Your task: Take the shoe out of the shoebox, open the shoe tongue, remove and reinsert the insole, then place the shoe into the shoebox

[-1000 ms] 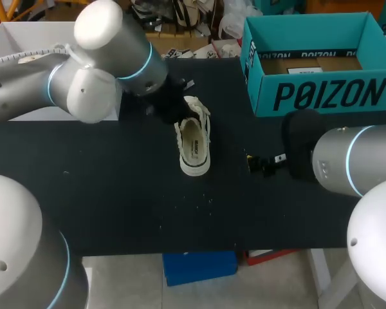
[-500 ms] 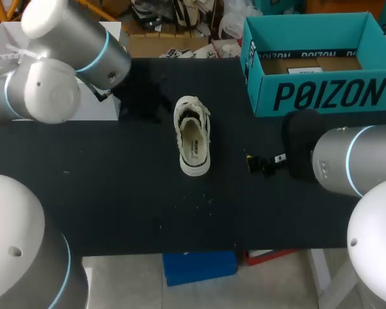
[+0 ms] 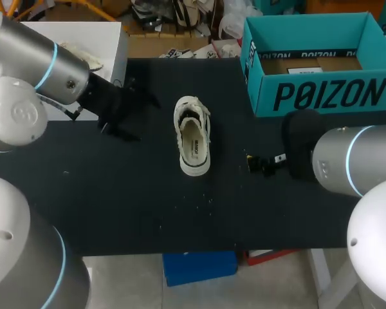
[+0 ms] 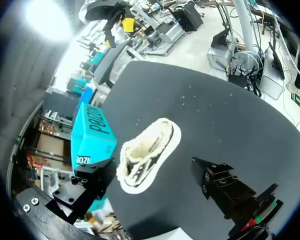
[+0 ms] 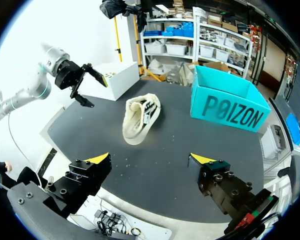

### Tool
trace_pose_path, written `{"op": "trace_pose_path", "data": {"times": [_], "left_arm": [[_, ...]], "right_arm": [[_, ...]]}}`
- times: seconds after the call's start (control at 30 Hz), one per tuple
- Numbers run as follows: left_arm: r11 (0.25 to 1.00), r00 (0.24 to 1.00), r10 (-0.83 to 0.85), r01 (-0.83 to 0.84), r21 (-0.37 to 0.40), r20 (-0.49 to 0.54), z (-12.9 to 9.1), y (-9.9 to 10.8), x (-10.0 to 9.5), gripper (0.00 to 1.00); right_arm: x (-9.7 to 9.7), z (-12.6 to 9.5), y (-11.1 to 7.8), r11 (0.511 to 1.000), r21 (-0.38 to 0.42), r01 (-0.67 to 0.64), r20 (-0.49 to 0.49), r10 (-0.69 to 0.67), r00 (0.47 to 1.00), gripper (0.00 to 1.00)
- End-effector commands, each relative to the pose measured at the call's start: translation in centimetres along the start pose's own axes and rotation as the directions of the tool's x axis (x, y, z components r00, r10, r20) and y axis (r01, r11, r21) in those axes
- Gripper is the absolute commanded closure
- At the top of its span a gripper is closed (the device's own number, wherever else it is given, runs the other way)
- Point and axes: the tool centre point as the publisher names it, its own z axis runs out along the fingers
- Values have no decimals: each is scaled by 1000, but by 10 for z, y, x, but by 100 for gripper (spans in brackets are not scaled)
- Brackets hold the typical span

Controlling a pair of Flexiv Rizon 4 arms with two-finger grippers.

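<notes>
Shoe (image 3: 193,138) sits on its sole in the middle of the desk (image 3: 148,206) in the head view. It is outside the teal shoebox (image 3: 321,96) with its opening up, likely so the tongue and insole can be reached. The left gripper (image 3: 138,117) hovers beside it, fingers apart and empty.

In the left wrist view, the shoe lies ahead of those spread fingers, with nothing between.

In the right wrist view, the right gripper (image 5: 150,159) is also spread and empty, well short of the shoe. The shoebox and a white box stand near.
</notes>
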Motion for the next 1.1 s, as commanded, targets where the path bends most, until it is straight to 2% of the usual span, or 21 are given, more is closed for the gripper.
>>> {"op": "trace_pose_path", "data": {"times": [0.03, 0.23, 0.43, 0.63, 0.7, 0.77, 0.83, 0.9, 1.1], "left_arm": [[975, 971, -222, 221, 18, 94, 5, 7, 6, 0], [875, 862, -484, 480, 66, 153, -5, 22, 11, 0], [792, 778, -611, 597, 129, 147, -19, 28, 20, 0], [768, 767, -636, 618, 168, 88, -28, 19, 28, 0], [780, 782, -621, 608, 148, 61, -29, 16, 32, 0], [790, 797, -603, 592, 157, 31, -29, 12, 38, 0], [810, 817, -576, 573, 124, -10, -27, 9, 44, 0], [810, 817, -576, 573, 124, -10, -27, 9, 44, 0], [810, 817, -576, 573, 124, -10, -27, 9, 44, 0]], "right_arm": [[2, 2, -1, 1000, -5, -1, 4, 1, 1000, 0], [2, 2, -1, 1000, -5, -1, 4, 1, 1000, 0], [2, 2, -1, 1000, -5, -1, 4, 1, 1000, 0], [2, 2, -1, 1000, -5, -1, 4, 1, 1000, 0], [2, 2, -1, 1000, -5, -1, 4, 1, 1000, 0], [-6, 6, 8, 997, 48, 67, 47, -69, 996, 0], [-9, 10, 16, 990, 86, 115, 73, -122, 990, 0], [-11, 15, 20, 984, 112, 138, 82, -148, 986, 0], [-4, 36, 34, 959, 194, 207, 92, -228, 969, 0]]}}
